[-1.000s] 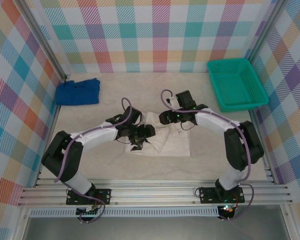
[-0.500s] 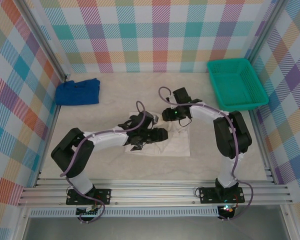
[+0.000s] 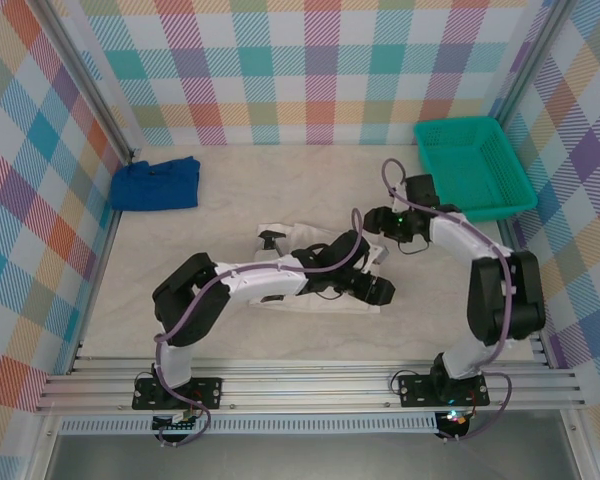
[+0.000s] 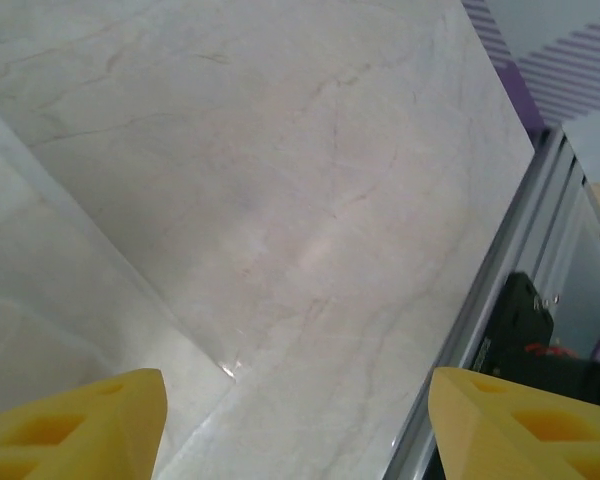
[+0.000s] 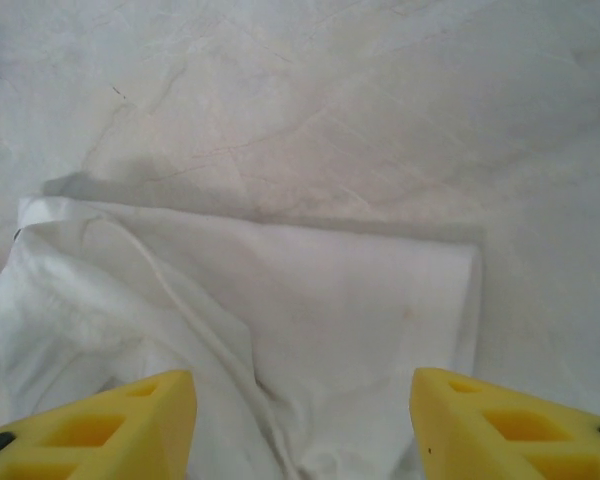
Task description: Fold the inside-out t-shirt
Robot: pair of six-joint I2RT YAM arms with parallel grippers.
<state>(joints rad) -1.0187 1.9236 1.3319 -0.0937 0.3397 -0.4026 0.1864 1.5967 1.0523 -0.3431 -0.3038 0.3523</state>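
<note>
Teal plastic mesh basket (image 3: 472,168) sits at the far right corner of the pale marbled tabletop (image 3: 230,200); its perforated floor shows across the whole interior; a folded blue cloth (image 3: 156,183) lies at the far left, well apart from the basket.

White cotton t-shirt (image 3: 295,240) lies in a flattened, roughly rectangular bundle at mid-table, between the two arms; from the right wrist it (image 5: 280,310) shows a straight folded edge on the far side, a squared corner on the right and soft creases with a seam line on the left.

Left arm runs from its base up to a bent elbow, then stretches low and rightward across the shirt, forearm lying over the cloth; left gripper (image 3: 380,293) ends at the shirt's near right corner; its wrist view has the gripper (image 4: 295,425) with yellow fingers (image 4: 70,425) spread wide and only tabletop between them; a white edge of the shirt (image 4: 60,310) shows at lower left, and an aluminium frame rail (image 4: 500,300) runs along the right.

Right arm rises from its base, elbow out to the right, forearm reaching far and left; right gripper (image 3: 373,222) hangs by the shirt's far right corner; seen from its wrist the gripper (image 5: 300,420) has its jaws parted above the cloth, pinching nothing.
</note>
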